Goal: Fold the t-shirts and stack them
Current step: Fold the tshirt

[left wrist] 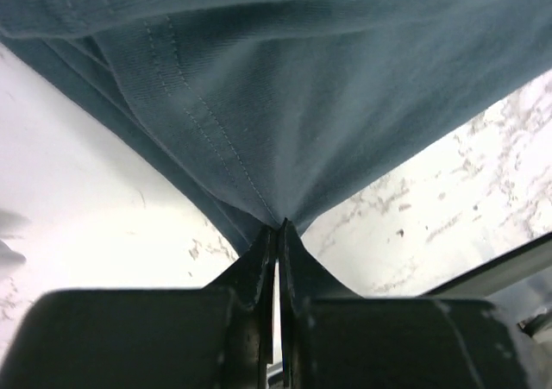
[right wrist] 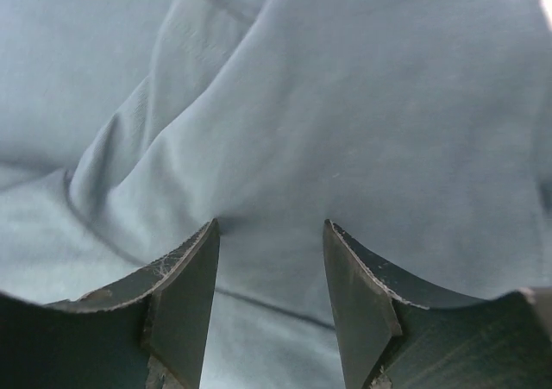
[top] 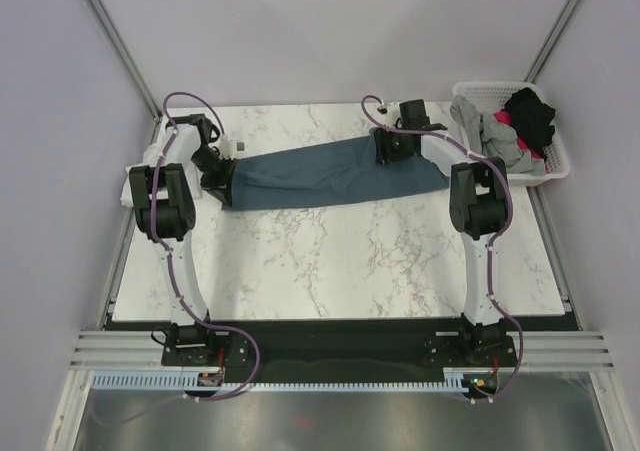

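A slate-blue t-shirt (top: 330,174) lies stretched in a long band across the far part of the marble table. My left gripper (top: 222,176) is shut on its left end; in the left wrist view the cloth (left wrist: 285,96) fans out from the closed fingertips (left wrist: 278,229). My right gripper (top: 385,149) is over the shirt's right part. In the right wrist view its jaws stand open with the tips pressed onto the blue cloth (right wrist: 345,104), nothing pinched between them (right wrist: 271,225). More shirts, grey (top: 495,136) and black (top: 530,116), lie in the basket.
A white lattice basket (top: 555,166) stands at the table's far right edge, holding the grey and black garments and something pink. The marble tabletop (top: 340,261) spreads in front of the shirt. Grey walls enclose the far and side edges.
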### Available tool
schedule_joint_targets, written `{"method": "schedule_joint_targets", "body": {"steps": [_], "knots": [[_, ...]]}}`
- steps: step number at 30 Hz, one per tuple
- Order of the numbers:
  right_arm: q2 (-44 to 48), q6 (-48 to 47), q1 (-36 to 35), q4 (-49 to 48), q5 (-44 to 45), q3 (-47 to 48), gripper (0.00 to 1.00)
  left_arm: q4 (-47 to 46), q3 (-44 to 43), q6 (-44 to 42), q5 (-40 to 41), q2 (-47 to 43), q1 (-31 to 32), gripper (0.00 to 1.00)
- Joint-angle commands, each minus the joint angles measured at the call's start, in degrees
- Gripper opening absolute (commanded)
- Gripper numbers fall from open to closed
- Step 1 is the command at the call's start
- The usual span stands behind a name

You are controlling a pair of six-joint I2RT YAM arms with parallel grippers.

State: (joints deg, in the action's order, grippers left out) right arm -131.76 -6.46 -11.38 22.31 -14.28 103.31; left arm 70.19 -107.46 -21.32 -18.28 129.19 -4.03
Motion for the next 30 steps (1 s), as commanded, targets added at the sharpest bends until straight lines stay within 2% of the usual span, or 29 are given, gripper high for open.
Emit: {"method": "schedule_joint_targets", "body": {"steps": [1, 2, 5, 7, 8, 15, 19, 22, 30], "knots": [[-1.7, 1.5, 0.0, -0.8, 1.9, 3.6, 0.59, 5.3, 0.8, -3.5, -0.4, -5.5, 0.0, 0.04], [-1.7, 1.5, -0.1, -0.9, 1.8, 3.7, 0.59, 5.1, 0.4, -3.4, -0.5, -7.0, -0.2, 0.19], [-1.1, 1.7, -0.2, -0.9, 1.5, 3.7, 0.59, 2.9, -1.4, -1.5, -1.7, -10.2, -0.7, 0.47], [-0.7, 1.8, -0.3, -1.0, 1.3, 2.8, 0.59, 0.6, -2.7, -1.4, -1.8, -12.0, -0.7, 0.53], [-0.3, 1.8, -0.4, -0.9, 1.2, 2.5, 0.59, 0.1, -4.5, -1.4, -1.7, -11.9, -0.6, 0.61], [-0.1, 1.5, -0.8, -1.0, 1.1, 1.3, 0.59, -5.4, -10.5, -1.1, 1.1, -3.4, -0.6, 0.63], [-0.2, 1.4, -1.0, -1.1, 1.5, 1.5, 0.59, -5.5, -18.2, -0.7, 1.3, 2.6, -0.6, 0.59], [0.4, 1.2, -1.5, -1.2, 1.5, 1.1, 0.59, -6.4, -20.9, -1.0, 1.5, 5.3, -0.5, 0.58], [1.1, 0.5, -1.9, -1.1, 1.8, 0.1, 0.59, -6.6, -21.9, -1.0, 1.0, 8.2, -0.5, 0.55]]}}
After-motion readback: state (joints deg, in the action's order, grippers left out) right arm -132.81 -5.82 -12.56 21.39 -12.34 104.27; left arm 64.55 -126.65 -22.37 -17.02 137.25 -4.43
